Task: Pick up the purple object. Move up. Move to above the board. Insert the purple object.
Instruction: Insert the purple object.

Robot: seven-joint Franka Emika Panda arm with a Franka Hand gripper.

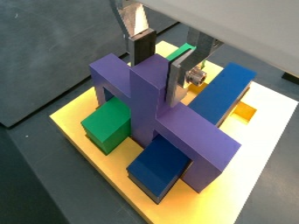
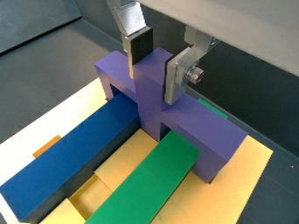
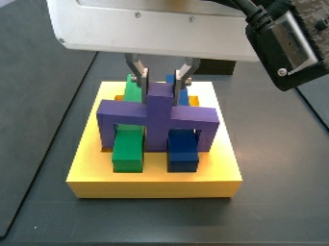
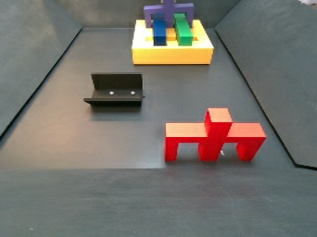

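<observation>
The purple object (image 3: 154,115) stands on the yellow board (image 3: 154,183), its legs down on either side and its crossbar spanning the green bar (image 3: 127,149) and the blue bar (image 3: 183,152). My gripper (image 3: 157,82) reaches down from above, and its fingers close on the object's central raised ridge. Both wrist views show the ridge between the silver finger plates, with the gripper (image 1: 158,74) (image 2: 155,77) on the purple object (image 1: 176,122) (image 2: 176,122). The board (image 4: 173,54) sits at the far end of the floor in a side view.
A red pronged piece (image 4: 213,137) stands on the dark floor near the front right. The black fixture (image 4: 115,90) stands left of centre. Raised walls edge the floor on both sides.
</observation>
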